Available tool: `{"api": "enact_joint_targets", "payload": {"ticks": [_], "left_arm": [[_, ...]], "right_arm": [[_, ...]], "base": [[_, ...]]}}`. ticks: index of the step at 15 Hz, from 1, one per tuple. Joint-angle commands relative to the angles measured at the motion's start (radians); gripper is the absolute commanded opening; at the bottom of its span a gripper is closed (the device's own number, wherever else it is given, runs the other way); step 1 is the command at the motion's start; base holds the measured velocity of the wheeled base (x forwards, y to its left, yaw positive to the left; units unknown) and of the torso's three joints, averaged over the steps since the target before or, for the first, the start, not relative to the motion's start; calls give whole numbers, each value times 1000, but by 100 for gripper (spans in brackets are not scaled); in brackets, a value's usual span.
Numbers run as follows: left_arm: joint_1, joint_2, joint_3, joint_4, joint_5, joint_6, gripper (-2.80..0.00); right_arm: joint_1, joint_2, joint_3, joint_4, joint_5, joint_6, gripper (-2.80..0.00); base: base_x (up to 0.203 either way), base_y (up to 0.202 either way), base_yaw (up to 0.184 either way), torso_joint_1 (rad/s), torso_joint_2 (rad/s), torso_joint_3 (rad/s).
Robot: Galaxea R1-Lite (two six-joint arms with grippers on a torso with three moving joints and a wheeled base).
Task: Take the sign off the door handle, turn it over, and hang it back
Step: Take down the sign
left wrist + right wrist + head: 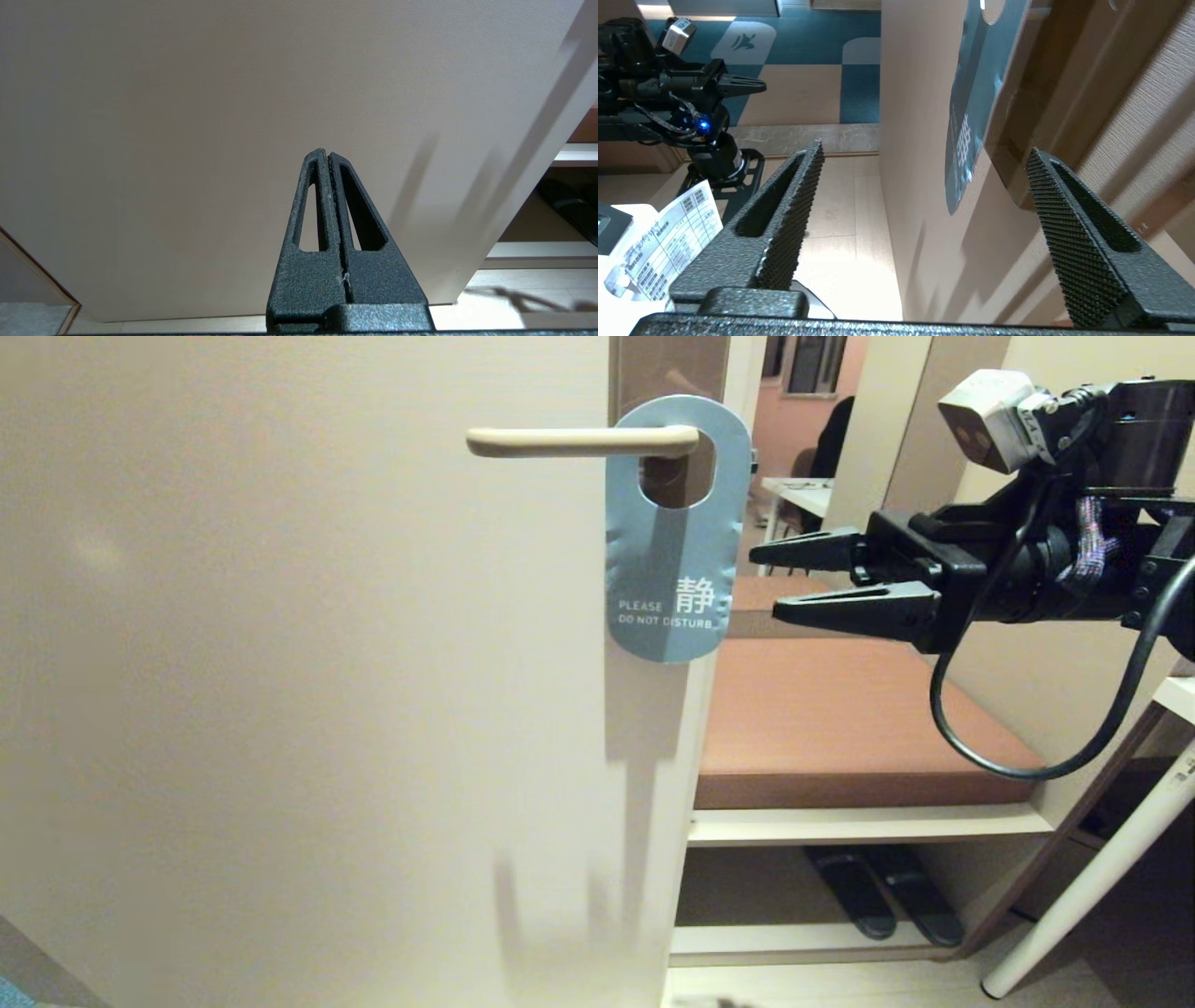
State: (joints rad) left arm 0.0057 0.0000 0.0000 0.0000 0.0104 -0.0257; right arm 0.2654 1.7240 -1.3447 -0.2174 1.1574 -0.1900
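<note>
The right gripper [761, 581], jaws apart, sits just beside the sign [674, 579], which hangs vertically from the door handle [579, 441], probably untouched; the left gripper [329, 156] is closed.

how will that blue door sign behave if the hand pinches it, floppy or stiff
The sign looks like thin card, seen nearly edge-on in the right wrist view, so it is probably light and somewhat bendy. It hangs only by its hole over the door handle, so a push would likely swing it. The open right hand stands beside it.
</note>
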Motion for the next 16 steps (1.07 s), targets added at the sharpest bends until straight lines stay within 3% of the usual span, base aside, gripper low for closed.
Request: {"api": "enact_joint_targets", "payload": {"ticks": [1,16], "left_arm": [[0,0,0,0,0,0,-280],[0,0,0,0,0,0,-280]], "right_arm": [[20,17,-16,-2,7,-2,0],[94,118,-135,-2,6,-2,0]], "base": [[0,0,0,0,0,0],[0,0,0,0,0,0]]}}
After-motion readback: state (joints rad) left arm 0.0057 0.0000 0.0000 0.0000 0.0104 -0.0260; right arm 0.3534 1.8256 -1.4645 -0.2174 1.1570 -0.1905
